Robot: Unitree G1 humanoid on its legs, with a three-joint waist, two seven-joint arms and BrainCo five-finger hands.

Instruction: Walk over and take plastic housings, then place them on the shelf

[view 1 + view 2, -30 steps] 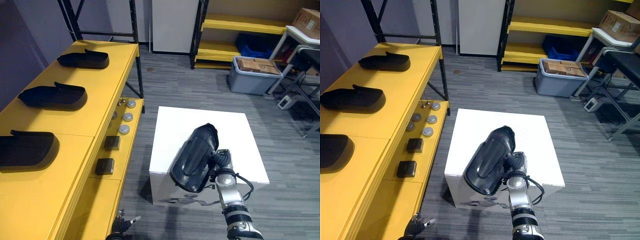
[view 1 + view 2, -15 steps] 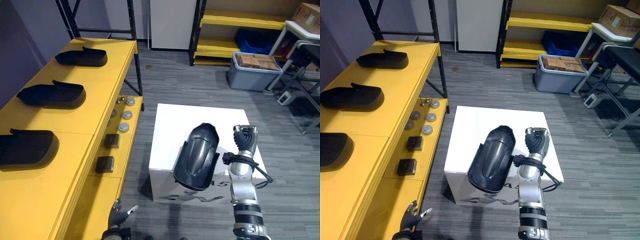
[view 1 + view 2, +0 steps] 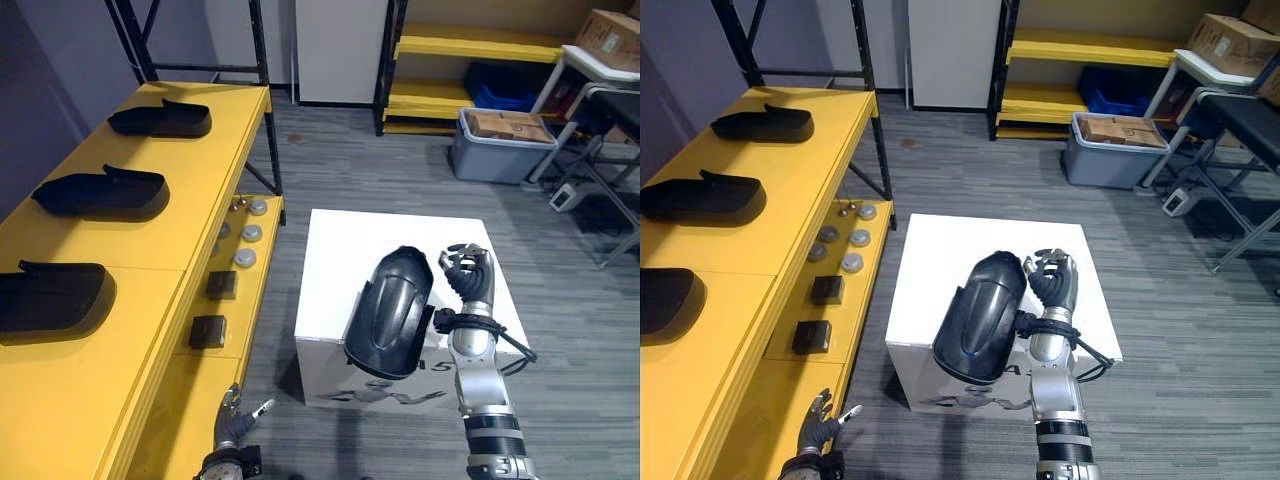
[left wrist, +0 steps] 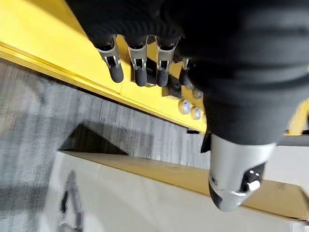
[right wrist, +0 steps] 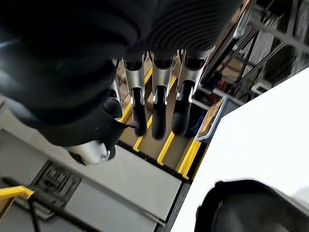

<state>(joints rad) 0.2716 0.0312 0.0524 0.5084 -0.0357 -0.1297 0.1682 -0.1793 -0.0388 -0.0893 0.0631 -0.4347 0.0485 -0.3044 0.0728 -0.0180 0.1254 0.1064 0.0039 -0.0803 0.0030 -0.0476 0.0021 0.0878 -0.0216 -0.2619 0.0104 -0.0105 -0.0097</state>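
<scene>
Grey carpet floor (image 3: pixel 340 170), storage room; yellow shelf (image 3: pixel 215 150) along the left, white box (image 3: pixel 345 250) straight ahead.

Task's thing: one housing (image 3: pixel 390 312) on the box top, lengthwise, near end at or just past the front edge. Cannot tell whether all of it rests on the box. Probably put at that edge for easy reach.

Right hand (image 3: pixel 466 272): raised just beside the housing, fingers (image 5: pixel 158 111) half curled, clenched on nothing. Wrist close against the housing's flank, contact not resolvable. Reads as a hand off the part between grips, not a carry.

Left hand (image 3: pixel 233 425): low by the front of the shelf's lower deck, fingers relaxed, empty, idle.

Count, housings: four. Besides the one on the box, three in a row on the shelf's top deck: far housing (image 3: pixel 160 118), middle housing (image 3: pixel 100 193), near housing (image 3: pixel 55 300). Well apart, likely so that each goes down without nudging its neighbour. Bare deck on the near side of the near housing, judged the slot for the fourth.

Count, lower deck: five round discs (image 3: pixel 859 238) as far as visible, two dark blocks (image 3: pixel 222 285).

Count, background: one grey bin (image 3: pixel 497 155) by the back rack
</scene>
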